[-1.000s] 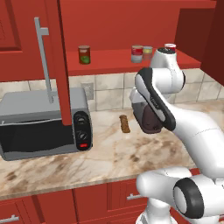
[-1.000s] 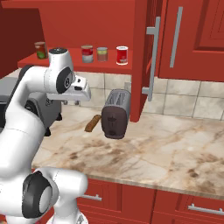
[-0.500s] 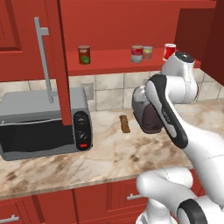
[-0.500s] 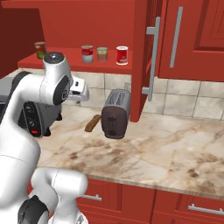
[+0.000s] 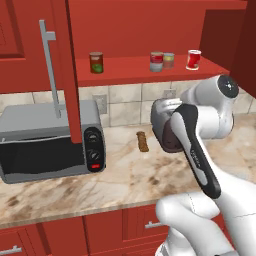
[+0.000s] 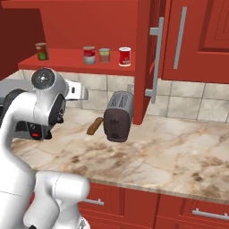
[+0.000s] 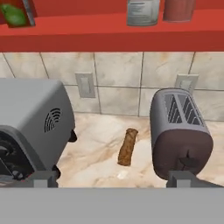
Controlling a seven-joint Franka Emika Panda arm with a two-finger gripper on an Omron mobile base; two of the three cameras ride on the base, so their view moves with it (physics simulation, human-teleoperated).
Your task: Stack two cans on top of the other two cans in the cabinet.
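Red-and-pale can point(image 5: 156, 62) not in my grip. Fingertips point(image 7: 43, 178) stand wide apart, nothing between them; gripper point(image 7: 116, 179) is open and empty, hanging over the counter point(image 7: 96, 162) and looking at the wall.

Hand view, outward from the fingers:
- brown stick point(image 7: 127, 146) lying on the counter, dead ahead
- toaster point(image 7: 179, 131) at 4 o'clock
- microwave point(image 7: 30, 118) at 8 o'clock
- shelf point(image 7: 87, 35) of the cabinet across 12 o'clock, can tops cut off by the top edge

Left base view: four tins on the shelf, all standing singly.
- green-label can point(image 5: 96, 62) alone at the left
- red-and-pale can touching or just beside a dull can point(image 5: 169, 60); can't tell which
- red can point(image 5: 193, 59) near, at their right

Cabinet door point(image 5: 67, 75) swung open.

Judgement: nothing stacked yet, so I'm at the start, on the reach for a first tin. Next move calls for lifting the hand toward 12 o'clock, level with the shelf, then bringing the open fingers around one tin without knocking its close neighbour.
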